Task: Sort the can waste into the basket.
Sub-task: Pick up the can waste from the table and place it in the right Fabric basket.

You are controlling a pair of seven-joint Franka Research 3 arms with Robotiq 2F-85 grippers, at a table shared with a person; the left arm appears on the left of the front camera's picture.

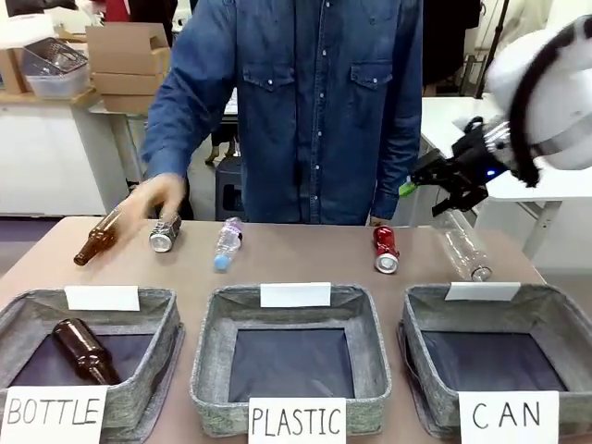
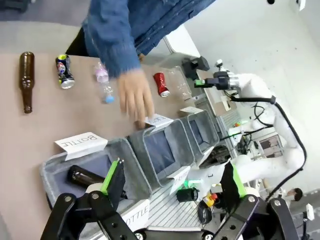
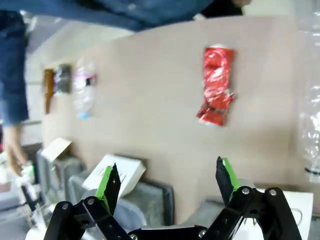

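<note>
Surface (image 1: 305, 264) of pale brown carries three grey baskets along its near edge, each fronted by a handwritten card so the waste goes by kind: the BOTTLE basket (image 1: 162, 333) on the left, the PLASTIC basket (image 1: 211, 351) in the middle, the CAN basket (image 1: 421, 319) on the right, nothing lying in it so far. A person in a denim shirt stands at the far side, the person's hand (image 1: 153, 196) blurred above the left end of the row of waste.

Right arm (image 1: 546, 83) comes in high from the right, wrist turned so that the right hand (image 1: 430, 196) points down across the far right corner. Its fingers are spread wide and hold nothing; in its wrist view the red can sits ahead of the gap, apart from the pads. I judge this an approach to the nearest can, since the CAN basket lies just before it. The left hand (image 2: 172, 182) hangs high, also spread wide with nothing in it.

A clear bottle (image 1: 462, 250) lies beside the red can (image 1: 385, 250), which rests on its side beyond the CAN basket. The black-and-silver can (image 1: 165, 233) lies far left, next to a brown bottle (image 1: 97, 240).
</note>
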